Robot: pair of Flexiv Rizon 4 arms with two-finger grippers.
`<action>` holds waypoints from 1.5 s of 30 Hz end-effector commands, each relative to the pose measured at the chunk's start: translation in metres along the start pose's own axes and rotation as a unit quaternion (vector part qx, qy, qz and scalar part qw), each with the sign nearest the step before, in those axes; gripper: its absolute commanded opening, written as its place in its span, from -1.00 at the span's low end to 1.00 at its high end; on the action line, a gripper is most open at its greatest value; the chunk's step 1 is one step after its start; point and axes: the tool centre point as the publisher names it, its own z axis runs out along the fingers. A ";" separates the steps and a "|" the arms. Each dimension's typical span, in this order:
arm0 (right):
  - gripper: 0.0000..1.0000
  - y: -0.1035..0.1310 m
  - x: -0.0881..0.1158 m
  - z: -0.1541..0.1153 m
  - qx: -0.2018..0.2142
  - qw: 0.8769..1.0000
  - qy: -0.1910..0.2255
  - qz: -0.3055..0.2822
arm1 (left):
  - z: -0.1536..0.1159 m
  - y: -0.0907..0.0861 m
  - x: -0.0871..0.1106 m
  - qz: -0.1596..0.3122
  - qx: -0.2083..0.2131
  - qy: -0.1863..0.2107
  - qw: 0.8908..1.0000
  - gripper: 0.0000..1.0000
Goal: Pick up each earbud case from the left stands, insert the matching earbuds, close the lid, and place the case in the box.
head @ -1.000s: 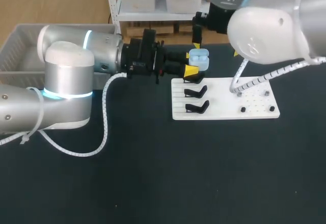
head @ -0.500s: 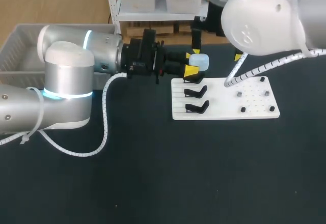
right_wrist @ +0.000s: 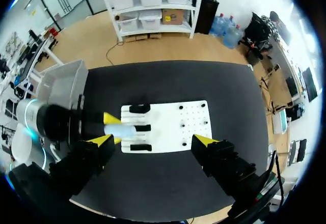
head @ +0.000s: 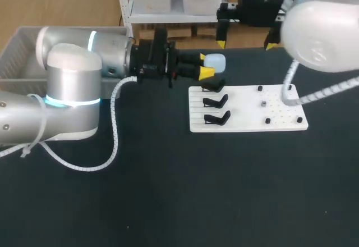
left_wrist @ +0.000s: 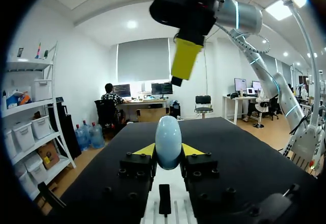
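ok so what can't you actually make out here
1. What is inside the earbud case: the head and left wrist views show only its shell, held in the left pincer.
2. The pegs on the white board: too small in the head view to make out in detail.
3. Inside of the box: the left arm covers most of it in the head view.

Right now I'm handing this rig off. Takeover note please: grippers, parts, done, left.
Left gripper: shut on the light blue earbud case, lid closed, held off the table behind the white board.
Right gripper: open, empty, raised high above the board.
Three black stands: all bare.
Done: case lifted, lid shut; earbuds inside can't be seen.
Left: carry the case to the grey box at the table's left and release. Box contents unclear.
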 end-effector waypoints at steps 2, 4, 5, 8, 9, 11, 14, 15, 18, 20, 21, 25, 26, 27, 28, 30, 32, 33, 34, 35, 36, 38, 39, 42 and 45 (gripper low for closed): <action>1.00 -0.017 0.021 -0.020 -0.024 1.000 0.007 0.005 | -0.039 -0.014 -0.029 -0.002 -0.070 0.021 0.997 -1.00; 1.00 -0.017 0.021 -0.020 -0.024 1.000 0.007 0.005 | -0.055 -0.012 -0.038 -0.005 -0.096 0.019 0.995 -1.00; 1.00 -0.017 0.021 -0.020 -0.024 1.000 0.007 0.005 | -0.063 -0.010 -0.042 -0.003 -0.108 0.015 0.994 -1.00; 1.00 -0.017 0.021 -0.020 -0.024 1.000 0.007 0.005 | -0.092 -0.003 -0.057 0.007 -0.140 0.021 0.990 -1.00; 1.00 -0.017 0.021 -0.020 -0.024 1.000 0.007 0.005 | -0.103 0.000 -0.059 0.008 -0.152 0.019 0.988 -1.00; 1.00 -0.017 0.021 -0.020 -0.024 1.000 0.007 0.005 | -0.125 0.009 -0.057 0.004 -0.179 0.034 0.983 -1.00; 1.00 -0.017 0.021 -0.020 -0.024 1.000 0.007 0.005 | -0.160 0.022 -0.052 -0.009 -0.212 0.039 0.976 -1.00; 1.00 -0.017 0.021 -0.020 -0.024 1.000 0.007 0.005 | -0.172 0.028 -0.048 -0.018 -0.226 0.043 0.973 -1.00; 1.00 -0.017 0.021 -0.020 -0.024 1.000 0.007 0.005 | -0.208 0.043 -0.040 -0.036 -0.263 0.056 0.963 -1.00; 1.00 -0.017 0.021 -0.020 -0.024 1.000 0.007 0.005 | -0.229 0.052 -0.035 -0.049 -0.280 0.061 0.957 -1.00; 1.00 -0.017 0.021 -0.020 -0.024 1.000 0.007 0.005 | -0.238 0.056 -0.033 -0.050 -0.288 0.080 0.953 -1.00; 1.00 -0.017 0.021 -0.020 -0.024 1.000 0.007 0.005 | -0.276 0.070 -0.017 -0.071 -0.326 0.130 0.934 -1.00; 1.00 -0.017 0.021 -0.020 -0.024 1.000 0.007 0.005 | -0.285 0.072 -0.012 -0.080 -0.335 0.135 0.929 -1.00; 1.00 -0.017 0.021 -0.020 -0.024 1.000 0.007 0.005 | -0.293 0.074 -0.008 -0.085 -0.342 0.147 0.924 -1.00; 1.00 -0.017 0.021 -0.020 -0.024 1.000 0.007 0.005 | -0.301 0.077 -0.003 -0.088 -0.347 0.166 0.919 -1.00; 1.00 -0.017 0.021 -0.020 -0.024 1.000 0.007 0.005 | -0.317 0.081 0.010 -0.106 -0.357 0.178 0.911 -1.00; 1.00 -0.017 0.021 -0.020 -0.024 1.000 0.007 0.005 | -0.330 0.088 0.025 -0.118 -0.362 0.201 0.903 -1.00; 1.00 -0.017 0.021 -0.020 -0.024 1.000 0.007 0.005 | -0.336 0.091 0.031 -0.128 -0.363 0.197 0.902 -1.00; 1.00 -0.017 0.021 -0.020 -0.024 1.000 0.007 0.005 | -0.339 0.095 0.037 -0.131 -0.361 0.204 0.901 -1.00; 1.00 -0.017 0.021 -0.020 -0.024 1.000 0.007 0.005 | -0.342 0.099 0.042 -0.135 -0.362 0.202 0.900 -1.00; 1.00 -0.017 0.021 -0.020 -0.024 1.000 0.007 0.005 | -0.345 0.104 0.046 -0.137 -0.360 0.201 0.901 -1.00; 1.00 -0.017 0.021 -0.020 -0.024 1.000 0.007 0.005 | -0.348 0.111 0.052 -0.138 -0.359 0.201 0.901 -1.00; 1.00 -0.017 0.021 -0.020 -0.024 1.000 0.007 0.005 | -0.350 0.115 0.054 -0.139 -0.358 0.201 0.901 -1.00; 1.00 -0.017 0.021 -0.020 -0.024 1.000 0.007 0.005 | -0.354 0.123 0.059 -0.138 -0.355 0.202 0.902 -1.00; 1.00 -0.017 0.021 -0.020 -0.024 1.000 0.007 0.005 | -0.357 0.128 0.062 -0.134 -0.344 0.203 0.907 0.18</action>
